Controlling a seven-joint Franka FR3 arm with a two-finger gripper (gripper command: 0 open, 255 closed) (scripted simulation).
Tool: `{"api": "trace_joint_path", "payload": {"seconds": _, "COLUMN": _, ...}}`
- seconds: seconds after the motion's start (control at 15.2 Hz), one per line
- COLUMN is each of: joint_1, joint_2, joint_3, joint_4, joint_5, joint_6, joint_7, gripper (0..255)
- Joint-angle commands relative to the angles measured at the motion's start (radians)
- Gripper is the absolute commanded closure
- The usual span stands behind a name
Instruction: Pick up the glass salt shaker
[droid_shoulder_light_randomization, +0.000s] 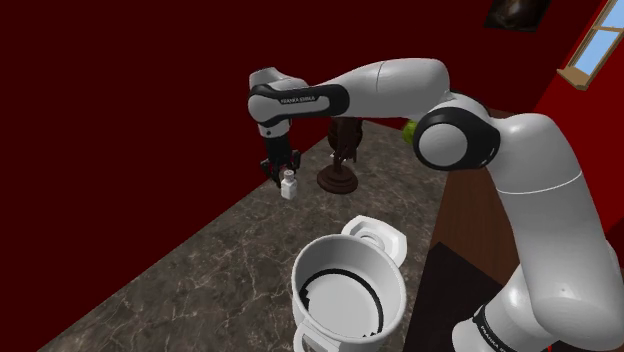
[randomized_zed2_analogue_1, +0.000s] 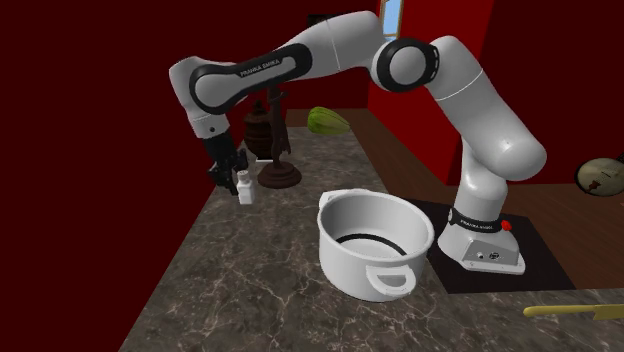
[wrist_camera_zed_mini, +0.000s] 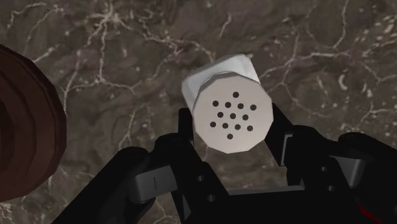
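The pincer (droid_shoulder_light_randomization: 282, 172) is clasping the white salt shaker (wrist_camera_zed_mini: 233, 118) by its cap from straight above, readying a clean lift off the desk (droid_shoulder_light_randomization: 210, 265)

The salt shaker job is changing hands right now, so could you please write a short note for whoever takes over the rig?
Claw: shut on the salt shaker, with its fingers against both sides of the perforated cap.
Shaker: white and upright, apparently resting on the dark veined counter, close beside a dark brown round base.
Done: approach and grasp.
Left: the lift. Going straight up looks safest, to stay off the brown base.
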Motion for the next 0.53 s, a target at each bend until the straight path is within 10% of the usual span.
{"api": "trace_joint_path", "payload": {"seconds": 0.0, "joint_1": 0.0, "joint_2": -0.007, "joint_3": 0.0, "joint_4": 0.016, "joint_5": 0.001, "joint_6": -0.023, "joint_7": -0.001, "gripper": 255}}
{"api": "trace_joint_path", "payload": {"seconds": 0.46, "joint_1": 0.002, "joint_2": -0.014, "joint_3": 0.001, "joint_4": 0.074, "joint_5": 0.001, "joint_6": -0.088, "joint_7": -0.002, "gripper": 255}}
